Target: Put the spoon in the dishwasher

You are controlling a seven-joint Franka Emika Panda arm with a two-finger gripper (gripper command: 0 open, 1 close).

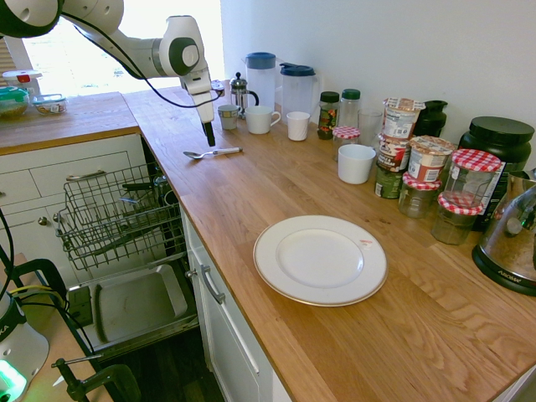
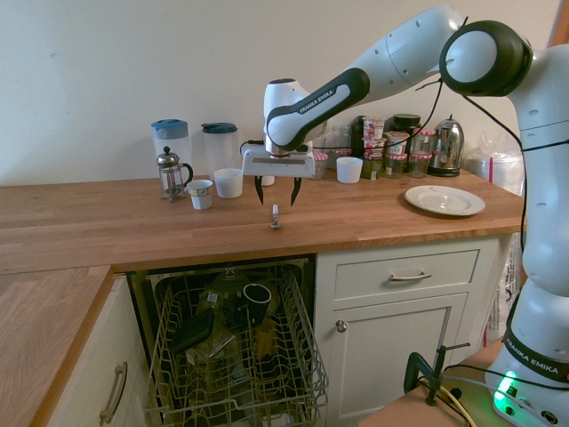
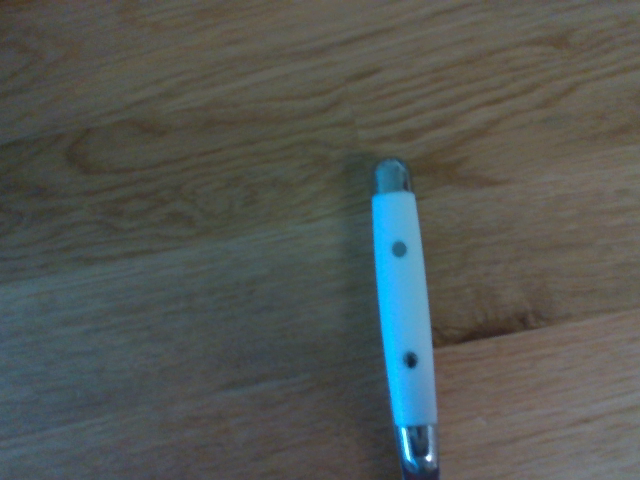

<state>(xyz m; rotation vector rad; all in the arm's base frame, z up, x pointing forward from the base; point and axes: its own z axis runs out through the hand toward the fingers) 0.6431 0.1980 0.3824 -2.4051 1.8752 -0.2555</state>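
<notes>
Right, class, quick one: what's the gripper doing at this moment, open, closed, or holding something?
Gripper: open, holding nothing, hanging over the spoon that lies on the worktop.

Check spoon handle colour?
White grip with two dark rivets on the spoon, metal at both ends; clearest in the wrist view.

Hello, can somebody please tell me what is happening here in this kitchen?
A white robot arm is hovering its end effector, open and empty, well above a spoon lying on the wooden counter. The spoon has not been picked up yet. Below the counter edge, the dishwasher stands open with its wire rack pulled out, already holding a few dishes.
</notes>
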